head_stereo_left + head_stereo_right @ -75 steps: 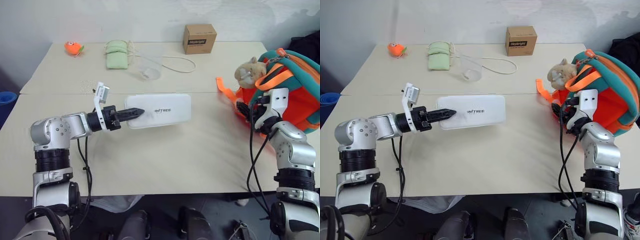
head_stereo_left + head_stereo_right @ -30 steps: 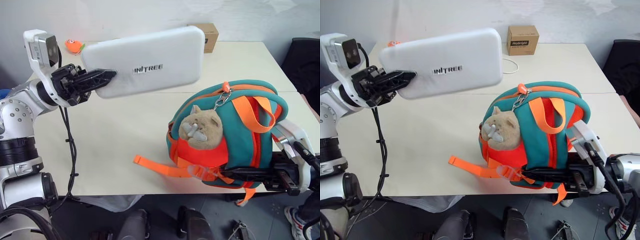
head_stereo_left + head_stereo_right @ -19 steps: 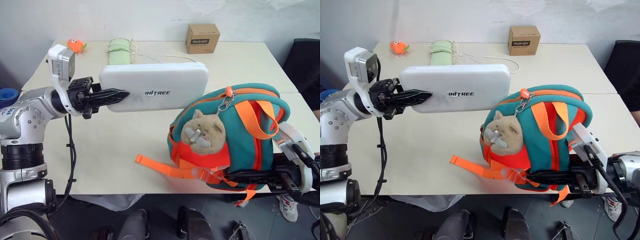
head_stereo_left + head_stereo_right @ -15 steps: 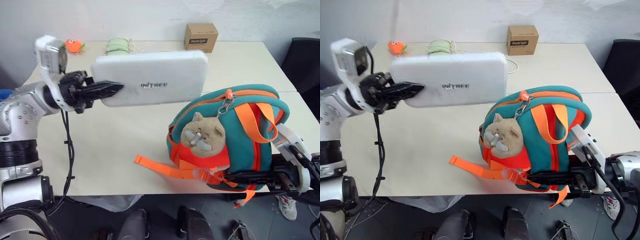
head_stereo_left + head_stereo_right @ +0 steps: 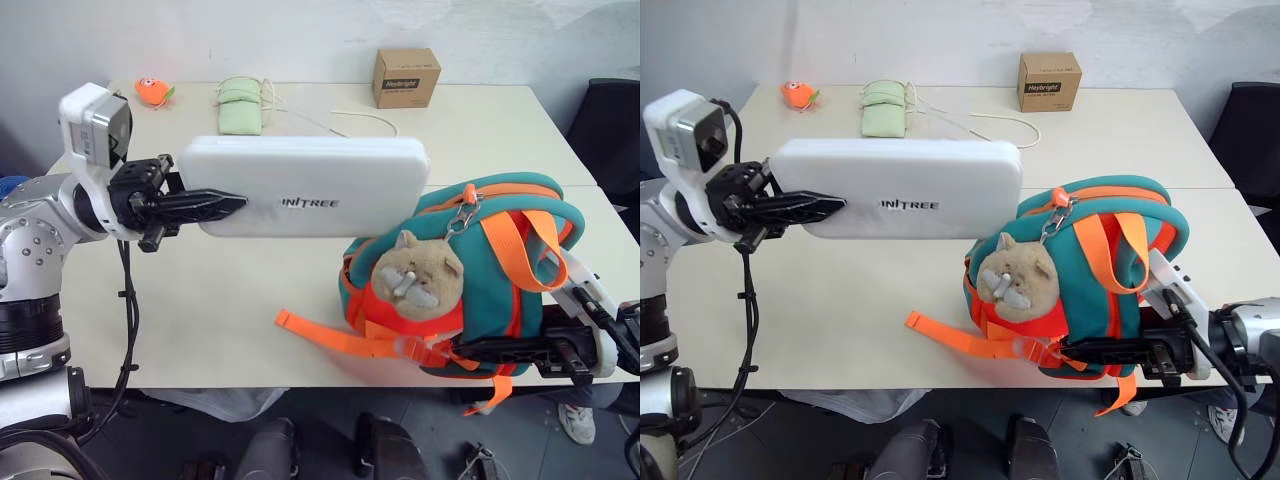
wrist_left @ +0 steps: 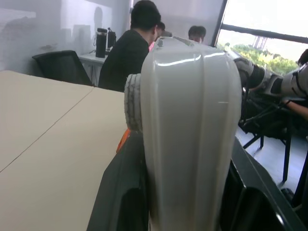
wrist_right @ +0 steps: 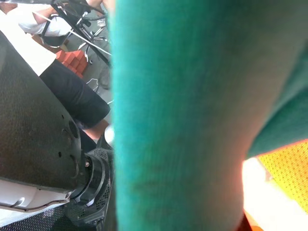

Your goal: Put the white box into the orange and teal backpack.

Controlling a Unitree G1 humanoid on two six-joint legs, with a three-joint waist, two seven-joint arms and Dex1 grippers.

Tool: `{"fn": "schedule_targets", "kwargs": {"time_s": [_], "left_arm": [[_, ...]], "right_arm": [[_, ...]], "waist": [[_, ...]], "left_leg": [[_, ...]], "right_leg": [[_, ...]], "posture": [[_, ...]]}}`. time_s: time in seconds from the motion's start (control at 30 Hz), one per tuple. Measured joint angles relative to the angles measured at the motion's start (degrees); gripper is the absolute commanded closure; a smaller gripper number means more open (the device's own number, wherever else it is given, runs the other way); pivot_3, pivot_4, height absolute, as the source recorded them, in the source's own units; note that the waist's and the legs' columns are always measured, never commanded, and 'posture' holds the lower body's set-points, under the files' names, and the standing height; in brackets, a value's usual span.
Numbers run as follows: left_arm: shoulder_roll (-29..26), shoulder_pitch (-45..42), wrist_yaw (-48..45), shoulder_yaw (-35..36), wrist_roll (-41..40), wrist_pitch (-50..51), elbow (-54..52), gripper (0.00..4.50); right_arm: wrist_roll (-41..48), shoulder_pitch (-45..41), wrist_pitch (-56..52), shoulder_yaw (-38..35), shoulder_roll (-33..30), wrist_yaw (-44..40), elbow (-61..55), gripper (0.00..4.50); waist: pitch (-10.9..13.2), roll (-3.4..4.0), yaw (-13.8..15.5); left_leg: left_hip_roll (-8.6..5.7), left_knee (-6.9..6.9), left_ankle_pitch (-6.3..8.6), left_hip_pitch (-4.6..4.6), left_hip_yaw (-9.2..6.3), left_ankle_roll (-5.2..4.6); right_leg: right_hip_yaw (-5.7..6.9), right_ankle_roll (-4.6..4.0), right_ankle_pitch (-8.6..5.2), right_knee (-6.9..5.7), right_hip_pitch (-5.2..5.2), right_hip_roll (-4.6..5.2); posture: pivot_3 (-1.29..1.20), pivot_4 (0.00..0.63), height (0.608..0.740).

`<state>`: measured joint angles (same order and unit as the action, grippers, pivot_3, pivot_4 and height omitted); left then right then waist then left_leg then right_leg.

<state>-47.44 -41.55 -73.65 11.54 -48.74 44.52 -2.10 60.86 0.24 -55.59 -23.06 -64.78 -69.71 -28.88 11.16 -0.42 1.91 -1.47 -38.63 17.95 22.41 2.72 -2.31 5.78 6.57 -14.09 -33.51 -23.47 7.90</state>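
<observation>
You have the white box [image 5: 310, 186] held level above the table [image 5: 200, 300], its long side running left to right — the left gripper [image 5: 215, 205] grips its left end, and its right end reaches just over the top of the backpack [image 5: 500, 270]. The backpack stands at the table's near edge toward the right corner, the right gripper [image 5: 500, 350] clamped on its side. Along the far edge — a small toy [image 5: 152, 92] at the left corner, a pouch [image 5: 238, 105] beside it, a cardboard box [image 5: 405, 77] further right.
</observation>
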Motion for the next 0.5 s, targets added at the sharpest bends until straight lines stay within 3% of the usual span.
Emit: {"fn": "schedule_targets", "kwargs": {"time_s": [0.3, 0.5], "left_arm": [[1.88, -1.36, -6.37, -11.03, 9.99, -10.78, 1.15, 3.24], [8.89, -9.44, -7.81, -18.11, 19.7, -21.24, 6.36, 3.24]], "right_arm": [[-4.74, -1.73, 2.79, 3.79, 0.01, -0.88, 0.68, 4.47], [-8.33, -7.28, 4.96, 9.31, 1.27, 0.81, 2.88, 4.47]], "waist": [[0.0, 0.0, 0.35], [0.0, 0.0, 1.17]], "left_leg": [[0.02, -0.23, 0.08, 0.04, 0.02, -0.17], [0.02, -0.39, 0.12, 0.12, 0.03, -0.35]], "right_leg": [[0.0, -0.01, 0.0, 0.07, -0.01, -0.02], [0.01, -0.01, 0.0, 0.07, 0.0, 0.01]], "posture": [[0.0, 0.15, 0.74], [0.0, 0.15, 0.74]]}}
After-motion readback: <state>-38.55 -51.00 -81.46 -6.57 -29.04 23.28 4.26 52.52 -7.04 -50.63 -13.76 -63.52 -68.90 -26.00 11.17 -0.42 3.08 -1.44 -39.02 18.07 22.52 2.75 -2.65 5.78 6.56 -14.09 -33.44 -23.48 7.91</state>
